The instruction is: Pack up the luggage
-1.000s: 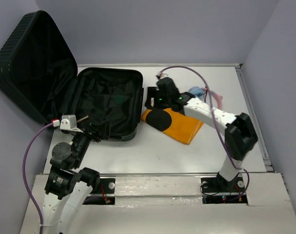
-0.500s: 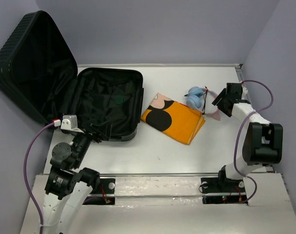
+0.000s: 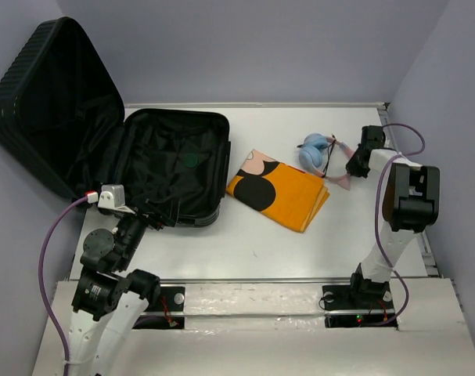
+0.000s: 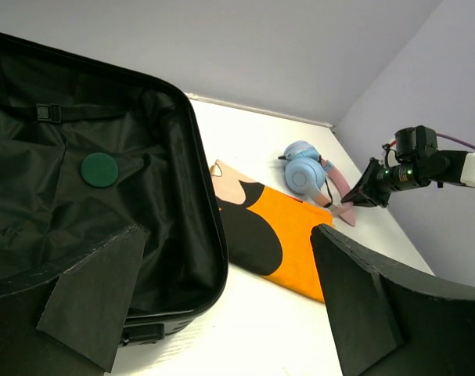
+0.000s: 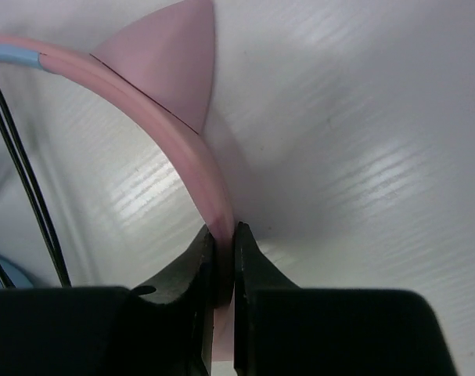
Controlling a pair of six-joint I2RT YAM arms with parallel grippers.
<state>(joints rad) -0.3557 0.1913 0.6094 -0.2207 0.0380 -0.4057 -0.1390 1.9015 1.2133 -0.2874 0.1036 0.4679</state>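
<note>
The luggage (image 3: 174, 164) lies open at the left end of the table (image 3: 253, 243). Its lined half is flat on the top and its ribbed lid stands up against the left wall. The only mark in the black lining is a round green patch (image 4: 99, 169), and I can't make out any lettering on it. A strap with a buckle runs across the far part of the lining. The lid's left corner is cut off by the edge of the top view.

The left gripper (image 4: 229, 235) hovers at the luggage's near rim with its fingers spread wide and nothing between them. In its own wrist view those fingers block the bottom corners.

Just right of the luggage, close but not touching, lies the folded orange cloth (image 3: 280, 192) with big black and pink blobs. One corner points at the luggage. A wide bare strip of table runs in front of it to the near edge.

The headphones (image 3: 314, 151) sit beyond the cloth's far right corner, with blue cups and a pink band carrying a pointy cat ear. The right gripper (image 5: 223, 231) is pinched tight on that pink band, low to the table and not far from the table's right edge. Its wrist view shows only a short arc of band, one ear and a black cable.
</note>
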